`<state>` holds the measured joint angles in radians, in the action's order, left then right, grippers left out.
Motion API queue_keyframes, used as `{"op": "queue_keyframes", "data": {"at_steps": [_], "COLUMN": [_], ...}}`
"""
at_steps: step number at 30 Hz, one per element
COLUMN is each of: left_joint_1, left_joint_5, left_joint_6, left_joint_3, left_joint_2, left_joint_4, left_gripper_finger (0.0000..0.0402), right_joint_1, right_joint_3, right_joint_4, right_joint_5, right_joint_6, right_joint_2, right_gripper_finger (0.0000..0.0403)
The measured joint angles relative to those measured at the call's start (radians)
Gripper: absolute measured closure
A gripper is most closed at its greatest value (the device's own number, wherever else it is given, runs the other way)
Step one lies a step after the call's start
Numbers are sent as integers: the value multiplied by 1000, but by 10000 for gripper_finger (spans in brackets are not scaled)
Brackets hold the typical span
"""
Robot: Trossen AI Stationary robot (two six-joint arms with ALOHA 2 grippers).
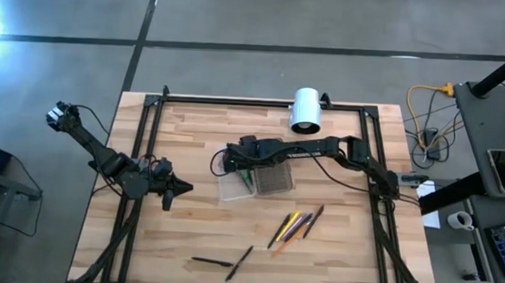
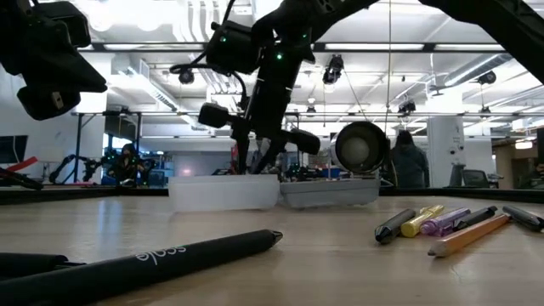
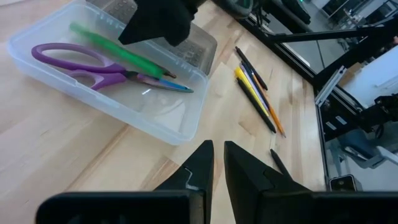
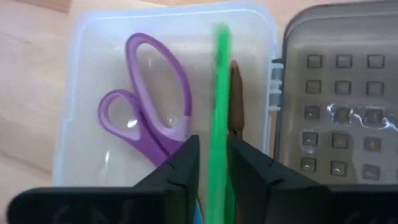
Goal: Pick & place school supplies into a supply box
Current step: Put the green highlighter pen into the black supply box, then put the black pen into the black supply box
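The supply box's clear tray (image 1: 230, 186) lies on the table, its dotted grey lid (image 1: 274, 179) folded open beside it. Purple-handled scissors (image 4: 152, 93), a green pen (image 4: 219, 106) and a brown pencil (image 4: 236, 93) lie inside. My right gripper (image 4: 213, 146) hovers over the tray, pointing down and slightly open. The blurred green pen shows through its finger gap, a sliver clear of one finger. Several coloured pens (image 1: 296, 223) and two black pens (image 1: 224, 261) lie nearer the near edge. My left gripper (image 3: 217, 149) waits left of the tray, fingers almost together and empty.
A white cylinder (image 1: 306, 110) lies at the far edge behind the box. Black frame rails (image 1: 149, 136) run along the table's left, right and far sides. Bare wood lies between the tray and the loose pens. A person (image 2: 410, 161) stands in the room beyond the table.
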<state>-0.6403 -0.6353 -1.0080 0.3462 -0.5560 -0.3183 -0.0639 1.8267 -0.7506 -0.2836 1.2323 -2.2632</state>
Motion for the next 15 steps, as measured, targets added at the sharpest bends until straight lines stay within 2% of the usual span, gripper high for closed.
{"op": "queue_keyframes", "data": {"at_steps": [6, 9, 12, 15], "left_joint_1": [0, 0, 0, 0], "left_joint_5": [0, 0, 0, 0], "left_joint_6": [0, 0, 0, 0], "left_joint_3": [0, 0, 0, 0], "left_joint_2": [0, 0, 0, 0], "left_joint_4": [0, 0, 0, 0], "left_gripper_finger": [379, 379, 379, 379], "right_joint_1": [17, 45, 94, 162], "right_joint_3": [0, 3, 17, 38], "right_joint_4": [-1, -1, 5, 9], "right_joint_5": [19, 19, 37, 154], "right_joint_6": [-17, -75, -279, -555], "right_joint_2": [9, 27, 54, 84], "right_gripper_finger": [277, 261, 252, 251]}}
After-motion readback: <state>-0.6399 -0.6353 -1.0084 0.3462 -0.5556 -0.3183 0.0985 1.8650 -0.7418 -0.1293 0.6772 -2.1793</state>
